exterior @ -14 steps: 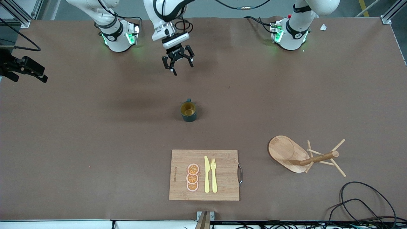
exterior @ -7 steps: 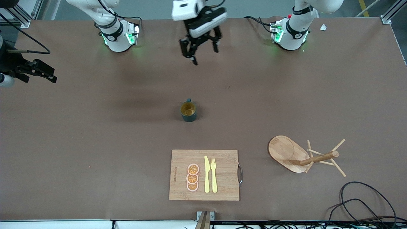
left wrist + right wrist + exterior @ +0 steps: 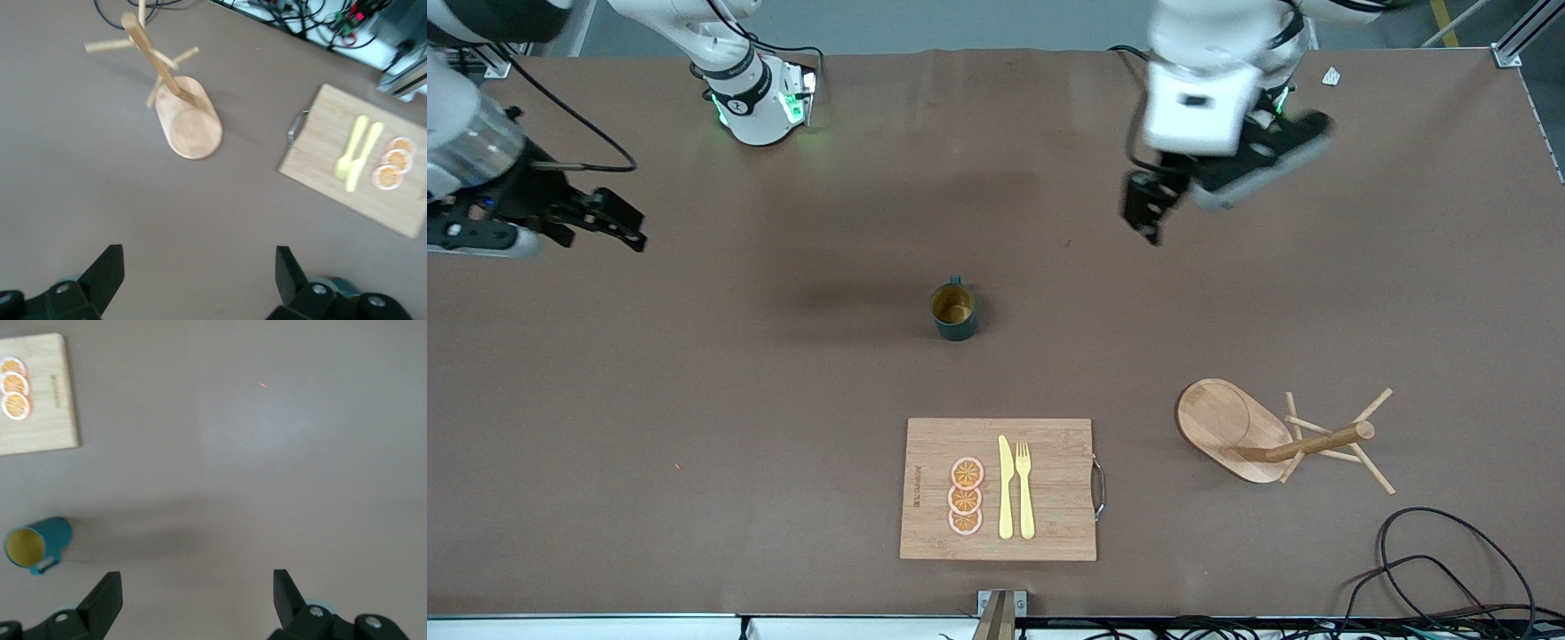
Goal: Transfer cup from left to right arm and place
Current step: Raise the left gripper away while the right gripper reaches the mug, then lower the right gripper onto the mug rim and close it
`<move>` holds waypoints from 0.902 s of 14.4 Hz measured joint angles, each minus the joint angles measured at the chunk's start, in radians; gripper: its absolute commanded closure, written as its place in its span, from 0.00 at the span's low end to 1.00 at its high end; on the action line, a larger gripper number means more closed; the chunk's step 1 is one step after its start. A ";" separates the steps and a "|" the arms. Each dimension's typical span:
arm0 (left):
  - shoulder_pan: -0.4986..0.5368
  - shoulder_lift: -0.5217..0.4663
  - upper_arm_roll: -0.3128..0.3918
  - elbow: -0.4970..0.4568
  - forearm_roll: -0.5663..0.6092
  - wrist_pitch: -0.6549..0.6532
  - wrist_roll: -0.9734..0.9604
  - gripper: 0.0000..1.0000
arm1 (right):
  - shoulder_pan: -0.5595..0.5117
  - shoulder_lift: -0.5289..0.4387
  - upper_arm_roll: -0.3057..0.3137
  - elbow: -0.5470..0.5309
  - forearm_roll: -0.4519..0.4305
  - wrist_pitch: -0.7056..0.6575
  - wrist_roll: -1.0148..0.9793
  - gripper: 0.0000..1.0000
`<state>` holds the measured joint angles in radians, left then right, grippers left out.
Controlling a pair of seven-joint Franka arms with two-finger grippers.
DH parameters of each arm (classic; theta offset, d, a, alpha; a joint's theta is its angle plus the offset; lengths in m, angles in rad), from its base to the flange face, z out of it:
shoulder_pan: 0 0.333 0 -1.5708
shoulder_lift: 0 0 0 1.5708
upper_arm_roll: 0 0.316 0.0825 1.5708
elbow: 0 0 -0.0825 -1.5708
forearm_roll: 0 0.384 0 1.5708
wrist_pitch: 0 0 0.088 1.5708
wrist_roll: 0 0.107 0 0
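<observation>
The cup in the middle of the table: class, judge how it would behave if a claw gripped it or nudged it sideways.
The cup stands upright and looks squat, so a nudge would probably slide it rather than tip it. Its smooth sides likely give little grip. It appears empty, so probably light. The small handle could make it turn if pushed off-centre.
</observation>
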<state>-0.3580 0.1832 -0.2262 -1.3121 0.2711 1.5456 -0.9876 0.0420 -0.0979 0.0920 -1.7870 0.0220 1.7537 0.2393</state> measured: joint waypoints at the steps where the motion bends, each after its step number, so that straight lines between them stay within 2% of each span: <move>1: 0.059 0.000 0.000 -0.001 -0.018 -0.001 0.072 0.00 | 0.024 0.001 0.001 -0.017 0.001 0.033 0.026 0.00; 5: 0.278 0.000 0.000 -0.004 -0.117 -0.006 0.385 0.00 | 0.119 0.051 0.002 -0.104 0.002 0.184 0.109 0.00; 9: 0.353 -0.002 0.002 -0.007 -0.132 -0.012 0.512 0.00 | 0.212 0.175 0.002 -0.119 0.000 0.265 0.190 0.00; 13: 0.407 -0.043 0.040 -0.024 -0.218 -0.046 0.688 0.00 | 0.315 0.285 0.002 -0.118 -0.001 0.367 0.308 0.00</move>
<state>0.0490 0.1400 -0.1866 -1.3362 0.0527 1.5001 -0.2992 0.3572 0.1874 0.0938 -1.9050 0.0215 2.1208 0.5476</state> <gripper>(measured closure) 0.000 0.000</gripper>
